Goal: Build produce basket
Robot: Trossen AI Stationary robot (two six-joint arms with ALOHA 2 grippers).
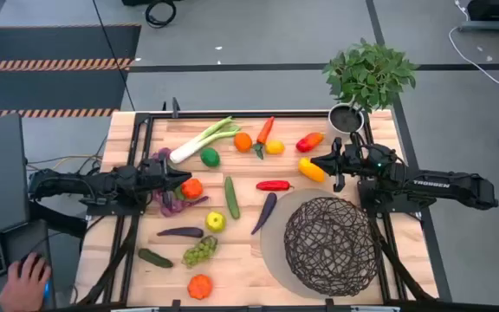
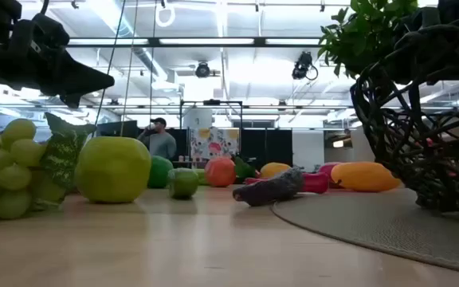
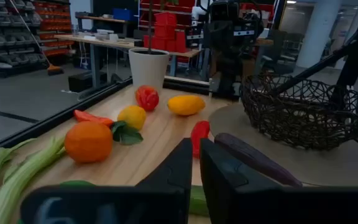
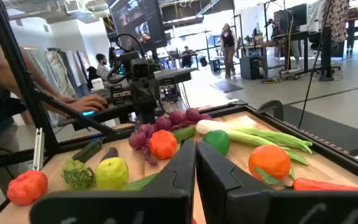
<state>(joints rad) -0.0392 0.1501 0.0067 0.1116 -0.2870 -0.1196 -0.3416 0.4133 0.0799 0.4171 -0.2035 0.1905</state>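
Note:
The dark woven wire basket (image 1: 330, 245) rests by its base on a round grey mat (image 1: 275, 236) at the near right of the table, with nothing in it. The produce lies spread over the table's left and middle: a leek (image 1: 201, 140), an orange (image 1: 243, 141), a lime (image 1: 210, 157), a green cucumber (image 1: 231, 197), a purple eggplant (image 1: 264, 212), green grapes (image 1: 200, 251). My left gripper (image 1: 185, 177) is shut and holds nothing, above the table's left side beside a small orange pumpkin (image 1: 191, 188). My right gripper (image 1: 312, 161) is shut and holds nothing, next to a yellow pepper (image 1: 312, 170).
A potted plant in a white pot (image 1: 346, 117) stands at the far right corner, close behind my right arm. A person's hand (image 1: 26, 279) rests on a desk left of the table. Bare wood lies along the near edge, left of the mat.

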